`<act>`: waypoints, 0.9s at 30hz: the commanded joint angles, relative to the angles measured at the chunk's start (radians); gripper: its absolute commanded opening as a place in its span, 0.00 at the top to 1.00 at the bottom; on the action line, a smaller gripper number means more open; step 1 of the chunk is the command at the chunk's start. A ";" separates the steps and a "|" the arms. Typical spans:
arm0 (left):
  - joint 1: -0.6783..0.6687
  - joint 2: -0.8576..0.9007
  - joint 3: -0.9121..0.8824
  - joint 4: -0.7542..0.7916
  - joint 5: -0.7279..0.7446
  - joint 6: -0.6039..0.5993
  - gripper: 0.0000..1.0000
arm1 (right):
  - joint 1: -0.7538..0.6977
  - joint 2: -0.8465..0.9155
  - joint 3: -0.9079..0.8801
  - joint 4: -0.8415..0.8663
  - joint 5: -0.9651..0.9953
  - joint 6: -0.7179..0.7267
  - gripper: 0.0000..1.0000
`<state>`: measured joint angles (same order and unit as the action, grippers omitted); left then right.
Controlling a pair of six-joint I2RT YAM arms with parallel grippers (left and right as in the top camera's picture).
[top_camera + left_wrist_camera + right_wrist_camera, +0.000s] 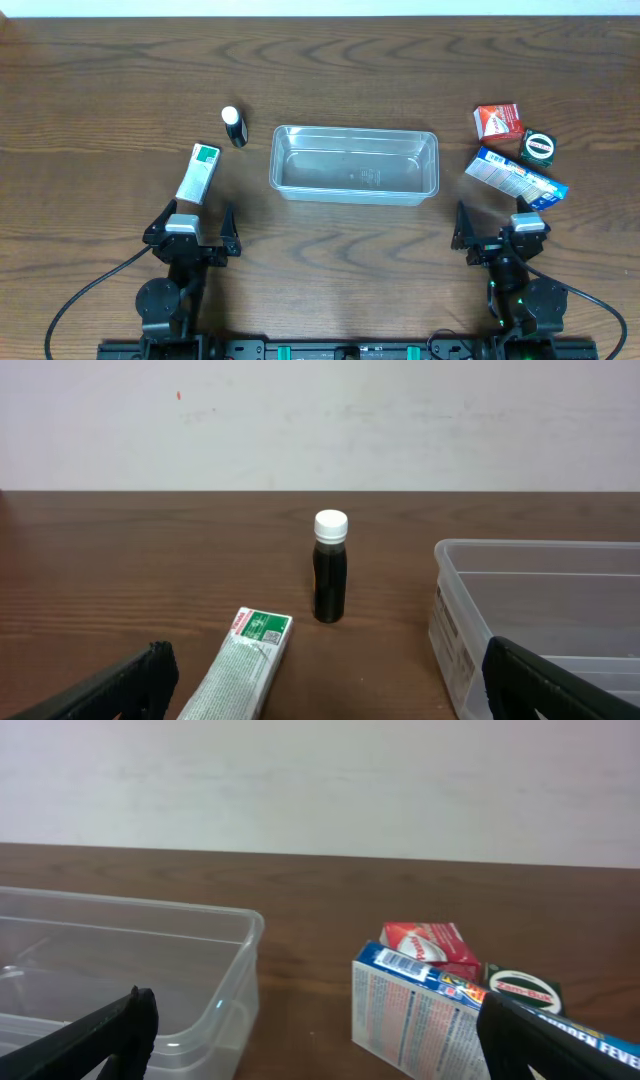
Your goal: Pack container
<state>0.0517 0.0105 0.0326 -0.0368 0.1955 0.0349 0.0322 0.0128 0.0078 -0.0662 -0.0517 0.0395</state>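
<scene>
While my left fingers (193, 232) and right fingers (500, 232) gape wide, holding nothing, I see the clear, rimmed, round-cornered container (300, 168) empty at mid-frame.

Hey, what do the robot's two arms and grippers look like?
The left arm and right arm are black with rounded joints. The left gripper and right gripper each have two black, wedge-shaped fingers and a small silver-grey block behind them. A black cable loops out from each base. Small green lights glow on the right arm.
</scene>
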 commanded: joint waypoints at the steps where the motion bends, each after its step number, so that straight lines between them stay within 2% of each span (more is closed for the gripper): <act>1: 0.006 -0.005 -0.029 -0.014 -0.001 0.017 0.02 | 0.007 -0.008 -0.002 -0.005 0.065 -0.020 0.01; 4: 0.006 -0.005 -0.029 -0.014 -0.001 0.017 0.02 | 0.007 -0.008 -0.002 0.018 0.128 -0.018 0.01; 9: 0.006 -0.005 -0.029 -0.014 -0.001 0.017 0.02 | 0.006 -0.007 0.014 0.073 0.095 -0.019 0.01; 15: 0.006 -0.005 -0.029 -0.014 -0.001 0.017 0.02 | -0.017 0.060 0.200 0.031 0.085 -0.058 0.01; 20: 0.006 -0.005 -0.029 -0.014 -0.001 0.017 0.02 | -0.061 0.324 0.532 -0.115 0.071 -0.079 0.01; 27: 0.006 -0.005 -0.029 -0.014 -0.001 0.017 0.02 | -0.074 0.823 1.122 -0.597 -0.061 -0.079 0.01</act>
<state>0.0517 0.0105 0.0322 -0.0360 0.1951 0.0349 -0.0338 0.6979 0.9684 -0.5701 -0.0338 -0.0216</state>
